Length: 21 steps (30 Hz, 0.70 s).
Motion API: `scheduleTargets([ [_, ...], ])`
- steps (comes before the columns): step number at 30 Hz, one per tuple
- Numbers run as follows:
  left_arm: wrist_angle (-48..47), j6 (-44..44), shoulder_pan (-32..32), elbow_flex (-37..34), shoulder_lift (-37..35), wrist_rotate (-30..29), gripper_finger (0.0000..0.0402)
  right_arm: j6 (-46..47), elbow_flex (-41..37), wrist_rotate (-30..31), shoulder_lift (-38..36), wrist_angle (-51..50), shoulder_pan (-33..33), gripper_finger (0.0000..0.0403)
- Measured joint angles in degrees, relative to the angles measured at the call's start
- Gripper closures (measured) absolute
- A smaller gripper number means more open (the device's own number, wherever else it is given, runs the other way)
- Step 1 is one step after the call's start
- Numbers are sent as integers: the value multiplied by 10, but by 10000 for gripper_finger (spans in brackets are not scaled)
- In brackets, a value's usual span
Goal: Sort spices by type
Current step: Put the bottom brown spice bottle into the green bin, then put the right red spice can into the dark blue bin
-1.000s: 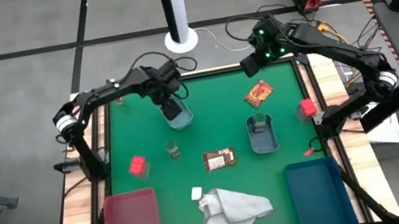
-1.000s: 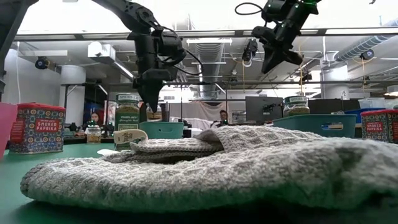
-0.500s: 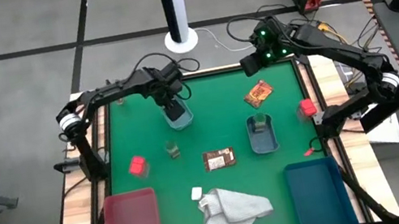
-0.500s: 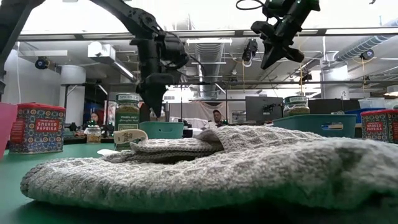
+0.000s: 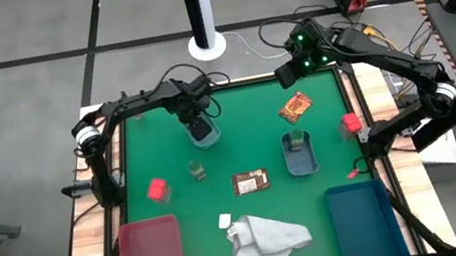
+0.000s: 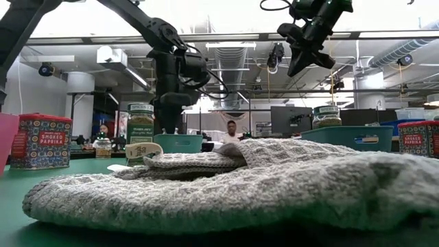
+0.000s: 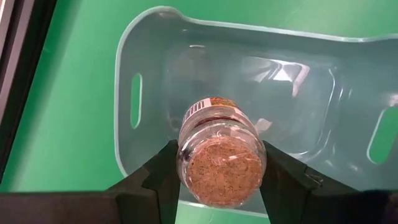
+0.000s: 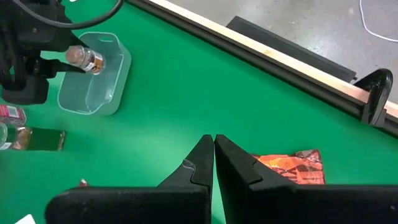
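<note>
Left claw (image 7: 221,180) gripped a jar (image 7: 219,155) over a clear tray (image 7: 149,74). Right claw (image 8: 214,149) hung closed, empty, above the packet (image 8: 292,169).

My counter (image 5: 250,143) wears a bright green mat edged in pale wood. Between my black left end effector (image 7: 217,180) fingers sits a clear jar (image 7: 221,158) of pinkish-brown spice, its label showing a black-and-white barcode, above a translucent pale blue-green tray (image 7: 149,74). At the lower left of the overhead frame lies a red bin (image 5: 148,250), at the lower right a dark teal bin (image 5: 363,212), and between them a grey-white waffle-textured cloth (image 5: 269,241). A red-orange packet (image 5: 296,107) lies at upper right, a brown packet (image 5: 250,182) at centre. Two bright red blocks (image 5: 157,190) are tins patterned in red and dark blue. My right end effector (image 8: 214,155) is black.
</note>
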Motion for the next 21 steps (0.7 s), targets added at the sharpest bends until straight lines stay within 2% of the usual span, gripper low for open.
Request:
scheduleTargets([
  [3,0,-8,-1,0,0,2,245,8,0,0,0,0,0,394],
  [9,14,-8,-1,0,0,3,203,15,0,0,0,-2,0,394],
  [21,18,-6,4,2,0,4,238,15,0,0,0,-13,0,394],
])
